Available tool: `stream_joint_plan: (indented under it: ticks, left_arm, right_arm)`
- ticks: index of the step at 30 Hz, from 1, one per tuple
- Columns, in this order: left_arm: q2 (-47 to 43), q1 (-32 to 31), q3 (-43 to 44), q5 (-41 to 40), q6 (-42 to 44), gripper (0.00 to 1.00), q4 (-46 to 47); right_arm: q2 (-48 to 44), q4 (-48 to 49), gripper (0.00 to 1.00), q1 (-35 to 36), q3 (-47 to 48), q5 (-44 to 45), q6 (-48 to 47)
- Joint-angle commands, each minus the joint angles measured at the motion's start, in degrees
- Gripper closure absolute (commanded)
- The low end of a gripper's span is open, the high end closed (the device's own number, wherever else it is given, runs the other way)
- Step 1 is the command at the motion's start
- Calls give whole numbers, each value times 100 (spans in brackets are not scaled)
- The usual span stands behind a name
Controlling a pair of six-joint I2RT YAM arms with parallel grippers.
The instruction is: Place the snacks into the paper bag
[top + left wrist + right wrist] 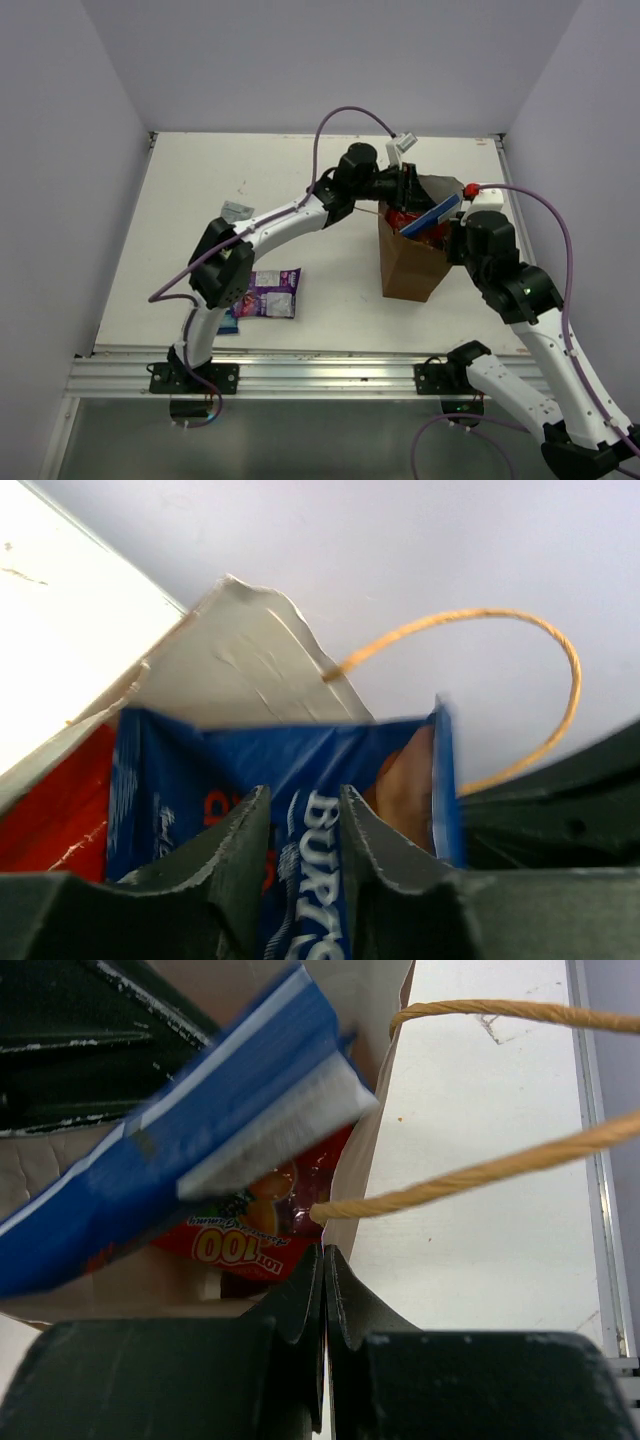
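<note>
The brown paper bag (410, 265) stands upright at the table's right middle. My left gripper (408, 190) hangs over its mouth, partly open at a blue crisp packet (432, 214) that lies slanted across the opening. In the left wrist view the gripper (303, 792) is at the blue packet (200, 770) above the bag's pale inner wall (240, 660). A red packet (250, 1245) lies inside the bag under the blue packet (200, 1140). My right gripper (324, 1250) is shut on the bag's rim (385, 1110); it also shows in the top view (452, 232).
A purple packet (272, 292) and a blue packet (230, 320) lie on the table near the left arm. A small pale packet (237, 210) lies further back left. The bag's string handles (480, 1170) loop over the table.
</note>
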Motion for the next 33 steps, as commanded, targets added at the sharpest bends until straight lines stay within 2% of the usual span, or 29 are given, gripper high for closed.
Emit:
stream_joint_plan:
  ticks: [1,2,3,7,10,13,14,15,16,17,18,20,21,25,33]
  left_arm:
    - [-93,66,792,-299,343,61,-531]
    - [-207,66,924,-387,423,56,-637]
    - [-269,66,969,-605,624,42,-769]
    - [-795,66,864,-1152,994,25,-1201]
    - [-1401,40,364,-1530,1117,23,-1088]
    - [-2271,5,-566,-2231,1407,23,-737]
    - [-2830,-56,-1291,-2895,1512,23,-666]
    - [-3097,-92,-1664,-3276,1635,23,-717]
    - [-3569,-101,-2398,-3671,1645,24,-848]
    - [-3774,-101,-2771,-4693,1462,28,-1023]
    - [-3968,-101,-3149,-5191,1260,29,-1565]
    - [-4293,-22,-4105,-5913,882,28,-2016]
    - [-4338,13,-4355,-6047,541,27,-2384]
    - [-4374,-4,-5278,-6469,-146,23,-2869]
    - [-4022,-22,-5675,-6856,-956,20,-3608]
  right_arm:
    - [-15,144,100,20,43,-83,-60]
    - [-24,153,100,20,35,-83,-51]
    - [-24,153,100,20,34,-83,-51]
    - [-15,153,100,20,34,-92,-51]
    - [3,170,100,20,34,-119,-60]
    - [-6,161,100,20,43,-127,-60]
    - [-15,161,100,12,35,-119,-60]
    - [-32,161,100,20,34,-127,-69]
    - [-41,161,100,20,34,-119,-69]
    - [-41,153,100,20,34,-101,-69]
    - [-50,161,100,20,34,-118,-69]
    - [-41,179,100,29,34,-136,-60]
    - [-24,188,100,21,43,-145,-69]
    - [-24,197,100,29,43,-206,-78]
    - [-85,197,100,29,34,-233,-78]
